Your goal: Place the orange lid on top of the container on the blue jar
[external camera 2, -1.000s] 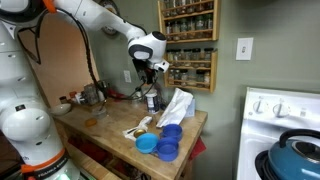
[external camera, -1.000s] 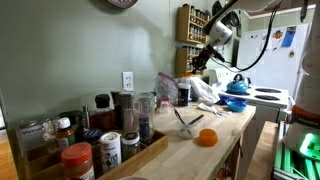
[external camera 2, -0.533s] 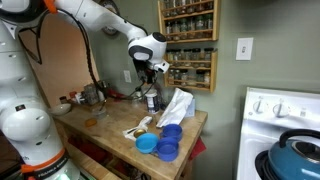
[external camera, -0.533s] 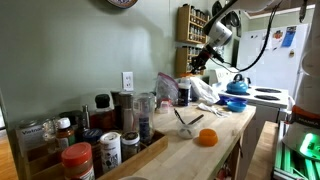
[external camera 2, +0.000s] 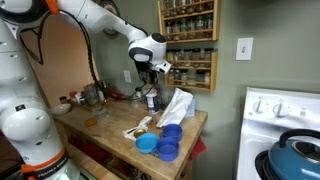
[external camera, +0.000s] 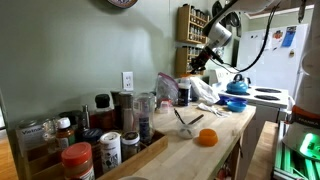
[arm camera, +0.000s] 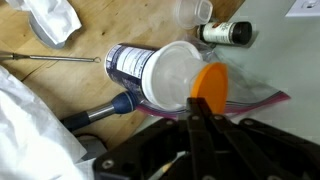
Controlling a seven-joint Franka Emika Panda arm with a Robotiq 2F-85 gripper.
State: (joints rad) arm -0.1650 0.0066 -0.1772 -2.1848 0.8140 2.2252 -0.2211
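Note:
In the wrist view my gripper point(arm camera: 203, 108) is shut on the edge of the orange lid point(arm camera: 212, 82), a small round bright orange cap. The lid hangs just beside the rim of a clear container point(arm camera: 172, 75) that sits over the blue jar point(arm camera: 128, 64) with a white label. In both exterior views the gripper point(external camera: 200, 62) point(external camera 2: 150, 74) hovers above the jar point(external camera: 183, 94) point(external camera 2: 152, 99) at the far end of the wooden counter. The lid is too small to make out there.
Another orange round piece point(external camera: 206, 137) point(external camera 2: 90, 122) lies on the counter. White cloth point(external camera 2: 176, 105), blue bowls point(external camera 2: 166, 140), a metal rod point(arm camera: 50, 58) and a small black-capped bottle point(arm camera: 225, 33) lie near the jar. A wall spice rack point(external camera 2: 190, 40) hangs close by. A tray of jars point(external camera: 90, 145) stands at the near end.

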